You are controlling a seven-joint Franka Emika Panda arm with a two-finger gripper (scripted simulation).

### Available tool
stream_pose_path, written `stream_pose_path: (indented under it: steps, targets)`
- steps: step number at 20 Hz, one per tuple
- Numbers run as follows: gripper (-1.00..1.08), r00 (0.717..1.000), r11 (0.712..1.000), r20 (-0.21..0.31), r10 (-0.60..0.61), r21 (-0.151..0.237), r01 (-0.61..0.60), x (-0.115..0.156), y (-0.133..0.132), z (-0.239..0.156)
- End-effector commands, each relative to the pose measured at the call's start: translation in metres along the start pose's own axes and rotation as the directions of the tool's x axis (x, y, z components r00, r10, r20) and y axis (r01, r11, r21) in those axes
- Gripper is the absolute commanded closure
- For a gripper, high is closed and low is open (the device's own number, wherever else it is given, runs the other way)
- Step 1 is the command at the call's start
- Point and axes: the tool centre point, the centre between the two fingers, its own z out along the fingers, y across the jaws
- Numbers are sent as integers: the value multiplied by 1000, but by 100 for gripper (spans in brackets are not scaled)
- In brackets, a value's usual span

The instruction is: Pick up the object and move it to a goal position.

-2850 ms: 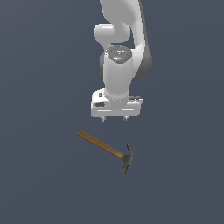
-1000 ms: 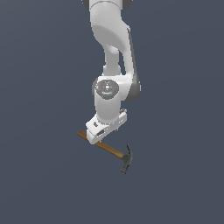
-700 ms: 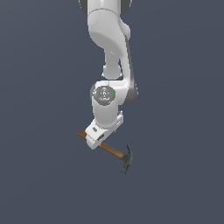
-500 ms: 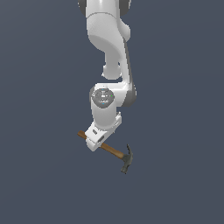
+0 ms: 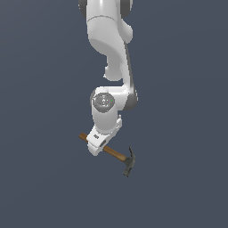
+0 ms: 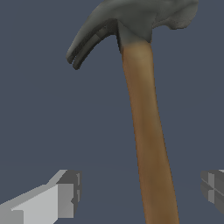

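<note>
Between your hand's (image 6: 140, 190) two fingers (image 6: 65, 194) runs the brown wooden handle of the hammer (image 6: 144, 131), with open space on either side of it in the wrist view: the fingers stand apart and touch nothing yet. From the exterior view, the hammer (image 5: 116, 155) lies flat on the dark tabletop (image 5: 40, 178), handle slanting up toward that view's left, grey head and claw at the lower right, and the hand (image 5: 98, 144) sits low over the handle's free half.

Expect a stiff, rigid tool that will not give under the pads. My guess is that most of the weight sits in the metal head, so a hold far down the handle will likely let the head droop and the handle twist in the grip. You would do better taking the handle closer to the head if you can. The smooth rounded wood may slip, so close squarely across it. Nothing about it looks fragile.
</note>
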Motion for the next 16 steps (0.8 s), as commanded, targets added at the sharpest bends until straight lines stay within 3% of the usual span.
stream_pose_path:
  steps: [1, 16]
  targets:
    - [-92, 1000, 1000, 0, 0, 0, 0, 0, 0, 1]
    - [-92, 1000, 1000, 0, -5, 0, 5, 0, 0, 50]
